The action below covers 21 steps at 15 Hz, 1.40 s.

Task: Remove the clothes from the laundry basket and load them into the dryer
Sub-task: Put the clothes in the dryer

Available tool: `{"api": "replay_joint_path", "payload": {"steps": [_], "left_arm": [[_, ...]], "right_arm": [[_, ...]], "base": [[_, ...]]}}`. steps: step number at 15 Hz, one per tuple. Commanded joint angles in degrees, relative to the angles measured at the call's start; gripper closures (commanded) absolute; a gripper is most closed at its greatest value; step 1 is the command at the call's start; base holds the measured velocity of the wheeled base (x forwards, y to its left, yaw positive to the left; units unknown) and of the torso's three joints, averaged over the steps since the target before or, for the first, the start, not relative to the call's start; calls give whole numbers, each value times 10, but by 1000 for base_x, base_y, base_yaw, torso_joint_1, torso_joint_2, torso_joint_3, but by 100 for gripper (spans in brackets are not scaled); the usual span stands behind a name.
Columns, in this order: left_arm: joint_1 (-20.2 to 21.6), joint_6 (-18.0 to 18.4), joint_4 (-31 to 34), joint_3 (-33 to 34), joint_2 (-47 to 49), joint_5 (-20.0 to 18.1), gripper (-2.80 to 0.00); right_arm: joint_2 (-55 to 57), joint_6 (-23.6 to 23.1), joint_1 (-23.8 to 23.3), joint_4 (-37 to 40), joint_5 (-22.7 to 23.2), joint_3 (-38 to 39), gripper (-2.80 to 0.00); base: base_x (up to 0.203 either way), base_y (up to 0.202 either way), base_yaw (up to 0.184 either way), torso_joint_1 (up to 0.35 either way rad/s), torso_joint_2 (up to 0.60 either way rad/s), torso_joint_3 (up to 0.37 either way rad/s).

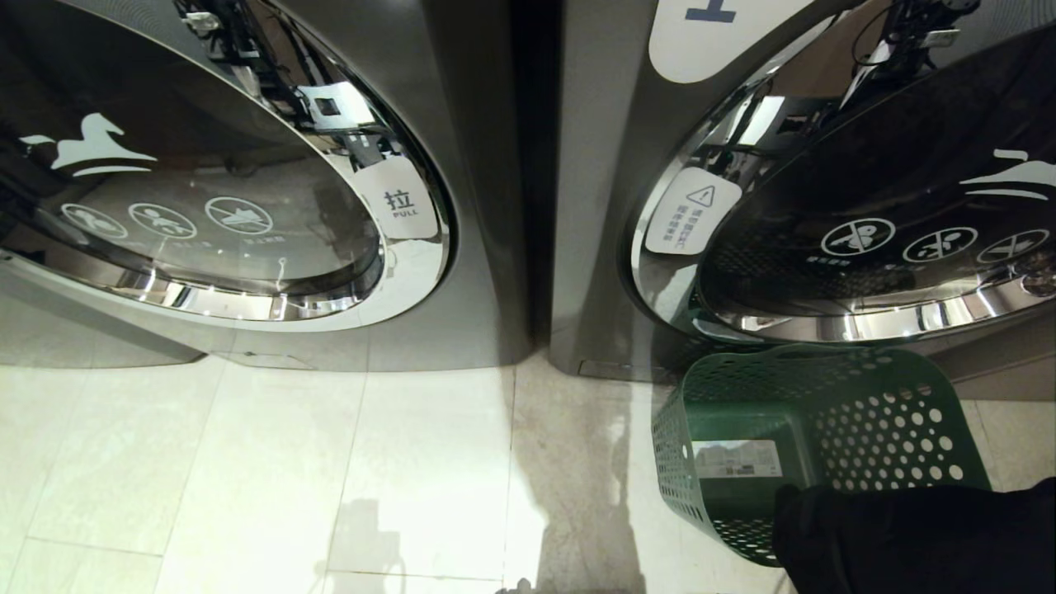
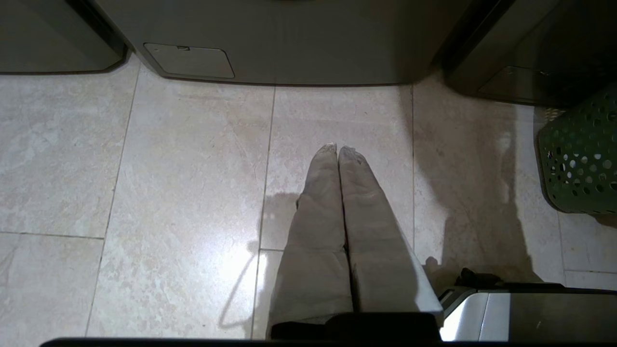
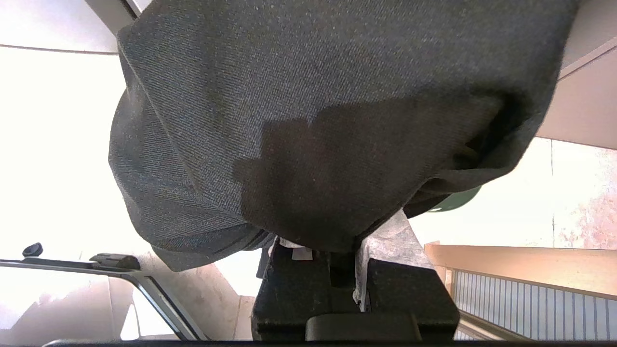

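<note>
Pale stone floor tiles (image 1: 272,462) front two closed washers (image 1: 825,206); green laundry basket (image 1: 825,429) beside the right one. Right gripper (image 3: 344,260) pinches dark clothes (image 3: 313,120); left gripper (image 2: 337,150), fingers together, points at floor.

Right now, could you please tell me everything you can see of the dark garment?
The dark garment is a charcoal, twill-woven cloth, like denim. It hangs bunched and folded from the right gripper, whose jaws are shut on its lower edge. In the head view it shows as a dark mass at the near rim of the green laundry basket, covering that corner.
</note>
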Motion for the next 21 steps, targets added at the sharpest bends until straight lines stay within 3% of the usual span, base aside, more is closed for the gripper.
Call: {"api": "replay_joint_path", "payload": {"steps": [1,9,14,21], "left_arm": [[0,0,0,1,0,0,0],[0,0,0,1,0,0,0],[0,1,0,1,0,0,0],[0,0,0,1,0,0,0]], "right_arm": [[2,0,0,0,0,0,0],[2,9,0,0,0,0,0],[2,50,-1,-2,-11,0,0],[2,40,0,0,-9,-1,0]], "base": [[0,0,0,7,2,79],[0,0,0,1,2,188],[0,0,0,1,-2,199],[0,0,0,2,1,200]]}}
